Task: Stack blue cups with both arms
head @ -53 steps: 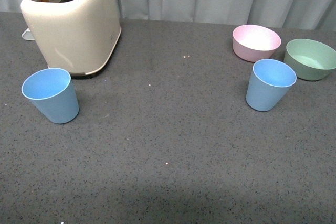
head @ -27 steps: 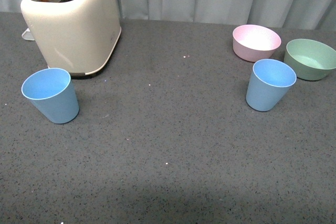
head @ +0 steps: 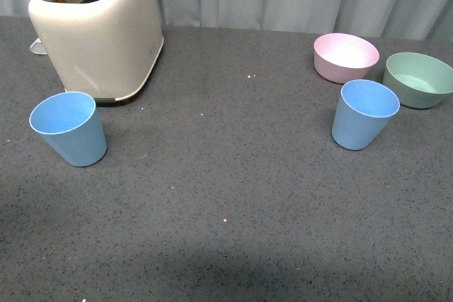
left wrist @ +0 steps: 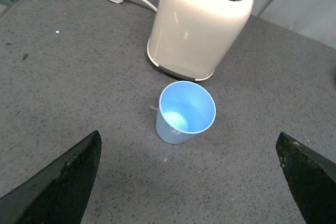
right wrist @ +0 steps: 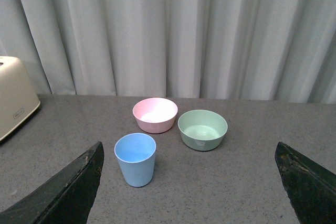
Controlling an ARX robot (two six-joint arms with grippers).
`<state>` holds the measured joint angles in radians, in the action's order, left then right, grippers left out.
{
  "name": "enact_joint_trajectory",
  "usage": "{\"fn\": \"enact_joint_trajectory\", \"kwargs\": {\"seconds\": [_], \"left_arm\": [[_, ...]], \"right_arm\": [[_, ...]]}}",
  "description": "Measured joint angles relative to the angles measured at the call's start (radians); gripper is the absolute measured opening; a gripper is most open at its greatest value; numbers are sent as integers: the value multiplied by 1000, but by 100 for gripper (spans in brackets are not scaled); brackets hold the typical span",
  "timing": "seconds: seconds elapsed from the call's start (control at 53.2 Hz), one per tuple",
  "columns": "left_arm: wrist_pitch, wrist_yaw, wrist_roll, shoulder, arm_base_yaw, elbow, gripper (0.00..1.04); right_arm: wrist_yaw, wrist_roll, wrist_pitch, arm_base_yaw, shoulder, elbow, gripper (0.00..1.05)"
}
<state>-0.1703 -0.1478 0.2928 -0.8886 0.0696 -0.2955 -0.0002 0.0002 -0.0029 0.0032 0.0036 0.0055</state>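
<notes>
left fingers and right fingers gape wide, empty, each facing its own blue cup.

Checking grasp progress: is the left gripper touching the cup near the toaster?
Apart. Left wrist view: bare table lies between the blue cup and the open left gripper.

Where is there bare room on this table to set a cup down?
The grey speckled tabletop is bare between the left light blue plastic cup and the right light blue plastic cup, and along the near edge. Crowded: around the pink bowl, green bowl and cream toaster.
</notes>
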Motion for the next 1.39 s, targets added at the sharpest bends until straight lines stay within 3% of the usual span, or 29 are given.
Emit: {"fn": "enact_joint_trajectory", "kwargs": {"seconds": [0.151, 0.395, 1.26, 1.392], "left_arm": [[-29, 78, 31, -298, 3, -149, 98], [62, 152, 95, -655, 36, -385, 98], [178, 129, 169, -987, -50, -592, 98], [198, 131, 176, -1021, -66, -614, 79]], "right_arm": [[1, 0, 0, 0, 0, 0, 95], [1, 0, 0, 0, 0, 0, 95], [1, 0, 0, 0, 0, 0, 95], [1, 0, 0, 0, 0, 0, 95]]}}
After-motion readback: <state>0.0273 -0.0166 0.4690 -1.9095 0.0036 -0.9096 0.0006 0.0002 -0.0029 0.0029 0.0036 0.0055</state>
